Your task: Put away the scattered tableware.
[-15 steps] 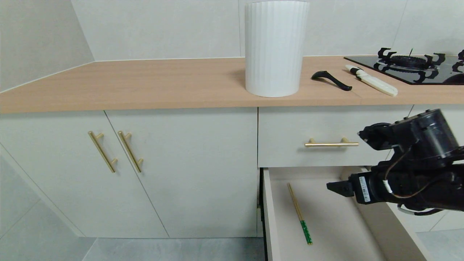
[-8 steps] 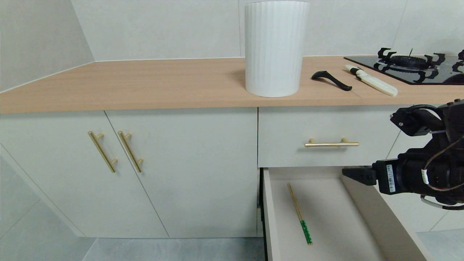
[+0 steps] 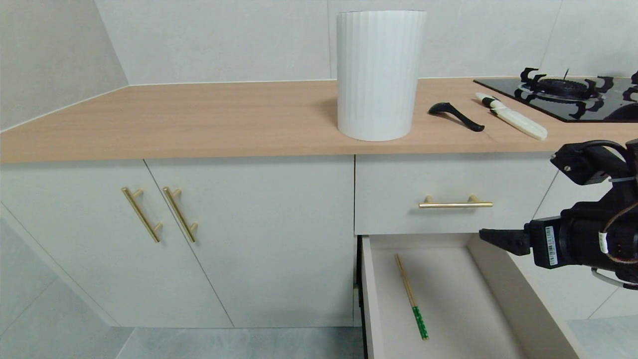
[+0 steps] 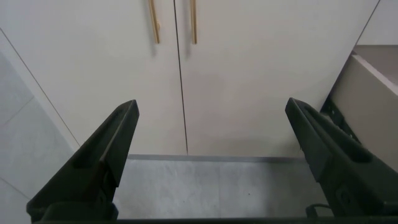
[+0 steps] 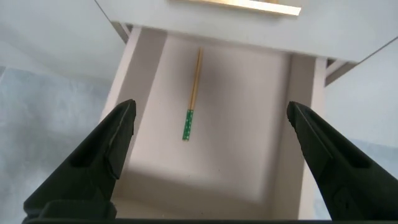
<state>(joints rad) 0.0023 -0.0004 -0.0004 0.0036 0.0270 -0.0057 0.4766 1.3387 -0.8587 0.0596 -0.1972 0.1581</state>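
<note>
A wooden chopstick with a green end lies on the floor of the open lower drawer. My right gripper hovers above the drawer's far right corner, open and holding nothing. From its wrist view the chopstick lies in the drawer below the right gripper. On the wooden counter lie a black spoon and a white knife. My left gripper is open and empty, low in front of the cabinet doors.
A tall white ribbed container stands on the counter left of the spoon. A gas hob sits at the far right. The upper drawer with a gold handle is closed. Two cabinet doors with gold handles are at the left.
My right gripper has risen out of the drawer and drawn back to the right. The head camera has tilted slightly, so the whole picture sits a little lower.
</note>
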